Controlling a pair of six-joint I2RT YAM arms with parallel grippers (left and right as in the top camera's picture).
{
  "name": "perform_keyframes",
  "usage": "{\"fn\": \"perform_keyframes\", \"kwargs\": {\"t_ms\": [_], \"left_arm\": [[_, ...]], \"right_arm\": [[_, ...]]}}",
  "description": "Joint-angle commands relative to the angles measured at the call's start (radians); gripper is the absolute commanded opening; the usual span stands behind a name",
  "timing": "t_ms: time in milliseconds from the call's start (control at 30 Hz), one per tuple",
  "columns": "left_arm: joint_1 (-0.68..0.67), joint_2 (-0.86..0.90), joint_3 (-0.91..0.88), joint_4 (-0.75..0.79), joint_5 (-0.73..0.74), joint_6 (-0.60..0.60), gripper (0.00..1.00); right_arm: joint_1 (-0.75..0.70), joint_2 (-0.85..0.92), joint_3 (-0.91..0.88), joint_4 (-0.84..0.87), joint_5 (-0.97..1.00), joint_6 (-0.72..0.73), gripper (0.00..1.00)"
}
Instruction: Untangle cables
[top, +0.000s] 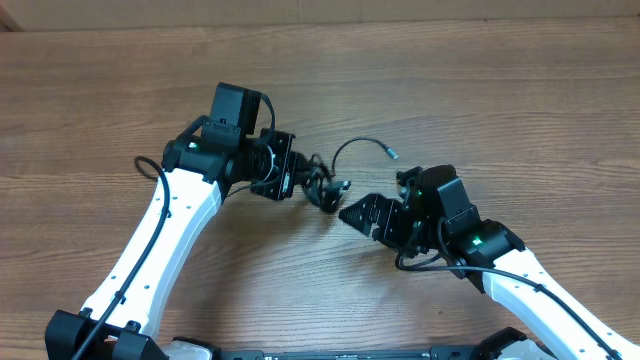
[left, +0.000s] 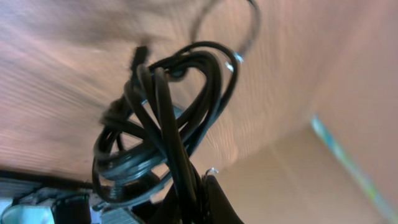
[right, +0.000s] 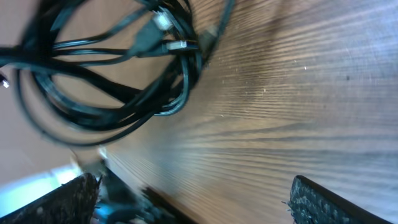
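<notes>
Presently, one lot: the cables (top: 322, 188), thin black cords, are hanging knotted into a single small bundle above the middle of the table (top: 480, 90), at the tip of the left gripper (top: 303, 180). That gripper is clamping tight on several strands, which in its wrist view are running down between its fingers (left: 208, 199) while the loops are fanning out ahead. The bundle is hanging clear of the wood. One strand is arching away toward the right, ending in a small plug end (top: 392, 153) held up in the air. The right gripper (top: 350, 212) is pointing at the bundle from just beside it, jaws standing wide with nothing between them. Handling, by judgement: light, limp and smooth-skinned, likely to be sliding through a loose pinch and dragging the whole knot along when one strand is pulled. The best hold is looking like an outer loop or the free strand near its plug, not the dense middle. The surface is showing flat wood grain, bare around the work. Beyond its far edge a pale tan board (top: 300, 10) is showing.
</notes>
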Motion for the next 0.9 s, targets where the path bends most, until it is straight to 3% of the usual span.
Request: {"fn": "perform_keyframes", "kwargs": {"t_ms": [0,167,267,400,500,733,867], "left_arm": [[-0.008,-0.022,0.021,-0.064,-0.088,-0.154,0.04],[-0.008,-0.022,0.021,-0.085,-0.082,-0.212,0.04],[-0.009,-0.022,0.021,-0.105,-0.083,-0.229,0.05],[-0.027,-0.022,0.021,-0.105,-0.06,-0.234,0.04],[-0.048,-0.022,0.021,-0.105,-0.05,-0.241,0.05],[-0.079,-0.022,0.022,-0.101,-0.019,-0.275,0.04],[-0.079,-0.022,0.022,-0.07,0.0,-0.297,0.05]], "right_arm": [[0.019,-0.015,0.022,0.019,-0.022,-0.322,0.97],[0.132,-0.015,0.04,0.121,0.091,-0.496,1.0],[0.256,-0.015,0.091,0.11,0.433,-0.534,1.0],[0.352,-0.013,0.106,0.152,0.683,-0.593,1.0],[0.376,0.0,0.106,0.177,0.724,-0.618,1.0],[0.41,0.069,0.106,0.197,0.758,-0.652,0.86],[0.455,0.105,0.106,0.196,0.804,-0.652,0.73]]}}
